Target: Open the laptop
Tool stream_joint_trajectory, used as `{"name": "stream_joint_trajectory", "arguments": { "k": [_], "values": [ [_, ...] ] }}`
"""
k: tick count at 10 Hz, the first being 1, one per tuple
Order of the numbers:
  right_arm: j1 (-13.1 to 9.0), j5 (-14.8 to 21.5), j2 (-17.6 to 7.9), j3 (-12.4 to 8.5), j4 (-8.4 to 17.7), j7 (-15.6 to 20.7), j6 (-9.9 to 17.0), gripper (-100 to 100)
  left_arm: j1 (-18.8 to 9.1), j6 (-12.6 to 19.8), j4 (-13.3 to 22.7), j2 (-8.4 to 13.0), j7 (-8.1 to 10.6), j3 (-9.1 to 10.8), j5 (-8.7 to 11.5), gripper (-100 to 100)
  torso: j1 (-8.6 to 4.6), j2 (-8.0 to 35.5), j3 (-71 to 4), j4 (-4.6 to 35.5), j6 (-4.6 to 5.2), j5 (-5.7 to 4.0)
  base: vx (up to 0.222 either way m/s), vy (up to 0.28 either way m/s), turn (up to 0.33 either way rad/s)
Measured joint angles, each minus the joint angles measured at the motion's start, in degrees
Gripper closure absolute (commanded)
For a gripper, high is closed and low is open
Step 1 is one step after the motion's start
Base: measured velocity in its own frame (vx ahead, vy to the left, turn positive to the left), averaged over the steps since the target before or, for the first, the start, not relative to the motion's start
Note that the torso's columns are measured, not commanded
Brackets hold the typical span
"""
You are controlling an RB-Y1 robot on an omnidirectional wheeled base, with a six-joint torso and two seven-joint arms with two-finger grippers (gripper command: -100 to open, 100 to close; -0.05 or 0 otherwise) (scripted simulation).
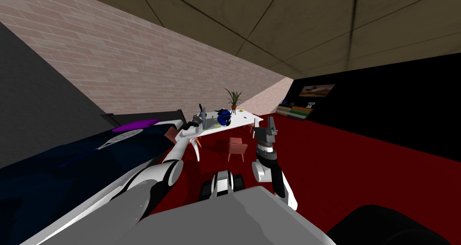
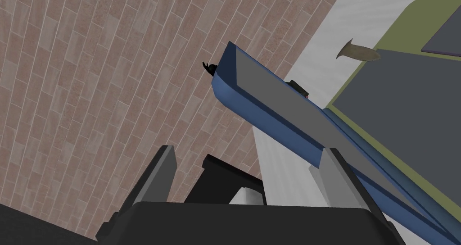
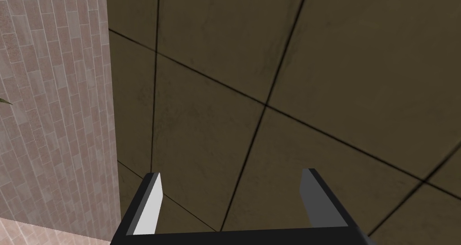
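Laptop [image 2: 270,98]: partly open. The blue lid with its grey inner face stands at an angle above an olive base with a dark grey keyboard area. It sits on a white table [image 2: 333,30].

Left gripper [image 2: 247,179]: jaws released, fingers spread about a third of the frame apart, nothing clamped between them. One finger [image 2: 335,174] lies against the lid's free edge on the grey-faced side. Contact looks likely but I cannot confirm it. The other finger stands clear of the lid, with the brick wall [image 2: 90,75] behind it.

Beyond the lid from the jaws, a small brown horn-shaped thing [image 2: 360,53] rests on the table beside the base.

Right gripper [image 3: 234,206]: jaws released, empty. In the head view it is raised, well apart from the table.

Surface and room, head view: the left gripper [image 1: 198,119] is at the laptop's near end. Past the laptop from the jaws are a blue object [image 1: 223,117] and then a potted plant [image 1: 233,98]. Pinkish chairs [image 1: 236,147] stand on red floor [image 1: 342,165]. A black area [image 1: 396,98] lies beyond the right gripper.
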Motion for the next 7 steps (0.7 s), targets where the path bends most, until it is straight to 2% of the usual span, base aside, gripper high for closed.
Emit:
{"name": "stream_joint_trajectory", "arguments": {
  "k": [1, 3, 7],
  "values": [
    [0.0, 0.0, 0.0, 0.0, 0.0, 0.0, 0.0, 0, 0.0, 0.0, 0.0, 0.0, 0.0, -0.01, 0.0, 100, 0.1, 0.1, 0.1, 0.0, -0.06, 0.04, -0.002, -0.005, -0.004],
    [0.0, 0.0, 0.0, 0.0, 0.0, 0.0, 0.0, 0, -0.2, 0.2, 0.3, 0.5, -0.7, -0.53, -0.7, 100, -0.16, 0.2, 0.1, 0.1, -0.1, -0.04, 0.016, -0.09, -0.009],
    [0.0, 0.0, 0.0, 0.0, 0.0, 0.0, 0.0, 0, -0.7, 1.6, 1.5, 2.9, -5.4, -3.07, -4.9, 100, -0.18, 0.1, 0.1, 0.0, -0.08, -0.05, 0.016, -0.145, -0.017]
  ]
}}
